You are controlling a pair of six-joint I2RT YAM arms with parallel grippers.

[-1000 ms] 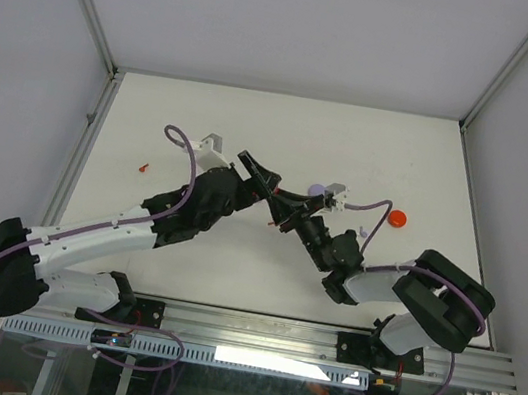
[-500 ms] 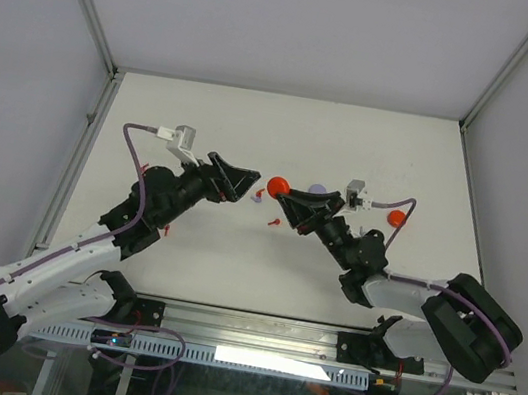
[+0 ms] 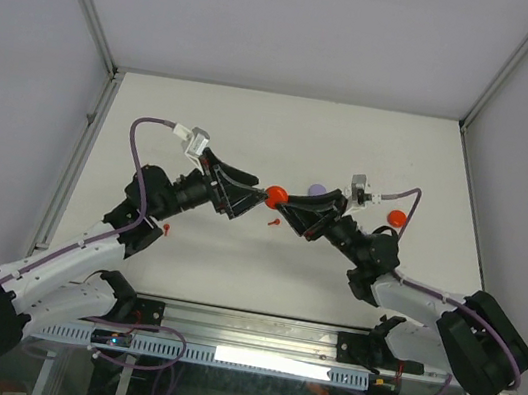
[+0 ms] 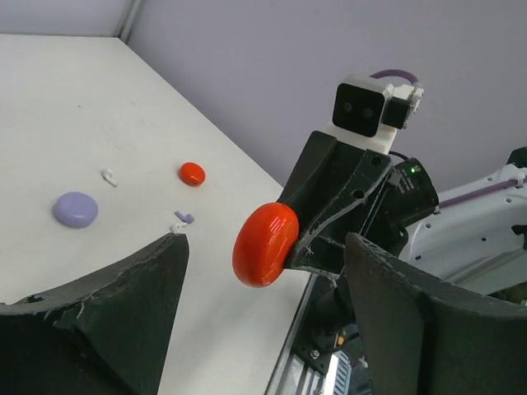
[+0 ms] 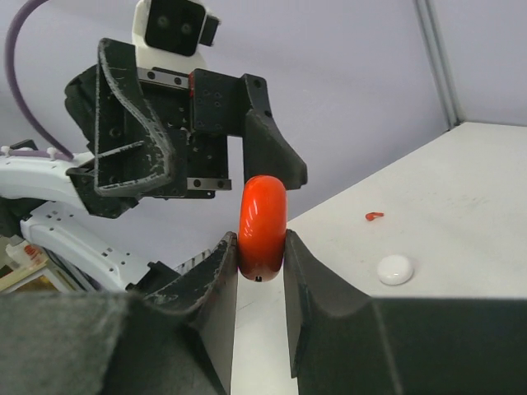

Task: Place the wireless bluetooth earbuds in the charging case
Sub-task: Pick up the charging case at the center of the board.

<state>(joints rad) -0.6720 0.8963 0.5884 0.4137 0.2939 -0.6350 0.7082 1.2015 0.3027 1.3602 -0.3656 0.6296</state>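
Right hand point(image 5: 262, 247) clamps red case point(image 4: 265, 244) upright on edge, clear of tabletop point(image 3: 206, 117). Left hand point(image 3: 247, 198) gapes wide, empty; case dead ahead, just off its tips.

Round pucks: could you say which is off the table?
The glossy red puck in the right gripper; the purple puck, white puck and second red puck lie flat.

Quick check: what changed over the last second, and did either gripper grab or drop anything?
The left gripper rose and turned toward the red puck, jaws open. The right arm swung outward, the right gripper shut on that puck as half a second ago. Nothing was let go. The purple puck and the other red puck lie unmoved on the table.
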